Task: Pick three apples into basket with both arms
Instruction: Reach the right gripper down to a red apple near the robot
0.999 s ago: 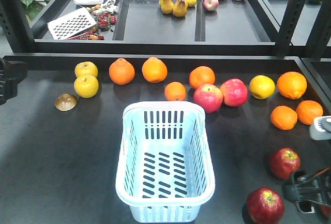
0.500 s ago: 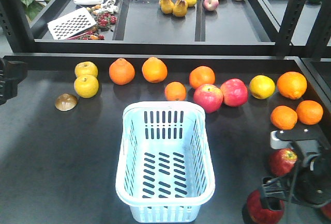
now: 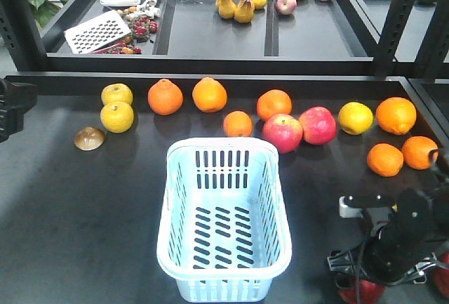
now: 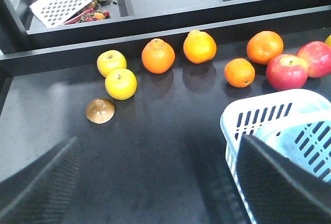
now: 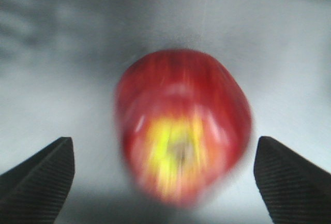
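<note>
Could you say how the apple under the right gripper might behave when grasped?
The apple looks round and lies loose on the flat table, so it may roll if nudged. Its shiny skin could slip between the fingers.

Right hand (image 5: 165,175) pointed down, spread wide; left hand (image 4: 158,146) spread too.
</note>
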Robot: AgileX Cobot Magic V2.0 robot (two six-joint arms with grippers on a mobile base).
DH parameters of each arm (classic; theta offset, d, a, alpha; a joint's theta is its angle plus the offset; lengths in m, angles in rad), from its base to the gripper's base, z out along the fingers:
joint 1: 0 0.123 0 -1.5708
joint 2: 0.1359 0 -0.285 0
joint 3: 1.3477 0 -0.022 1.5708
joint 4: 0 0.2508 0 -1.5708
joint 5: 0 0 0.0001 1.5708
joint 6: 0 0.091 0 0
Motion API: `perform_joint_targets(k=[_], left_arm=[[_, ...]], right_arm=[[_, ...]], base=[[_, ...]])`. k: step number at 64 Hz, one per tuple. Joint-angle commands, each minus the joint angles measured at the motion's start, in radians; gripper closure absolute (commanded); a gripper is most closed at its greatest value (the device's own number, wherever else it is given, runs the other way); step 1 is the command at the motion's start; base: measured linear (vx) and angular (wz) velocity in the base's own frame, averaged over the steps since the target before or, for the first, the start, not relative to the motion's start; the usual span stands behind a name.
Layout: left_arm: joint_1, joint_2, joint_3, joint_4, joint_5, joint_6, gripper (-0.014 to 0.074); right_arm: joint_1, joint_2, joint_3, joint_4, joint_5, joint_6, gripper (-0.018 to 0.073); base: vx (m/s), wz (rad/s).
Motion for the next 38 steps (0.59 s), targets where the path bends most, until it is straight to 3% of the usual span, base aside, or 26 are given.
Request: perform_joint_targets(k=[1,9,22,38], left_arm=[[0.001,-0.006,-0.021,0.019,-0.061,-0.009,0.0006],[0.001,-0.006,-0.021,0.019,-0.061,-0.009,0.0006],[0.001,-0.006,-0.021,0.019,-0.061,-0.009,0.0006],[0.001,-0.006,-0.021,0.019,-0.061,-0.009,0.0006]], right_arm=[[0.001,0.01,-0.021,0.003,-0.053,-0.01,-0.0078],[0.001,0.024,-0.021,0.003,-0.072,-0.001,0.0004],[0.001,-0.006,-0.021,0.007,-0.04,-0.001,0.0244],[0.001,-0.245,-0.021,0.028,0.111,-0.003,0.0295]], base=[[0.0,0.0],[0.0,0.0],[0.0,0.0],[0.0,0.0]])
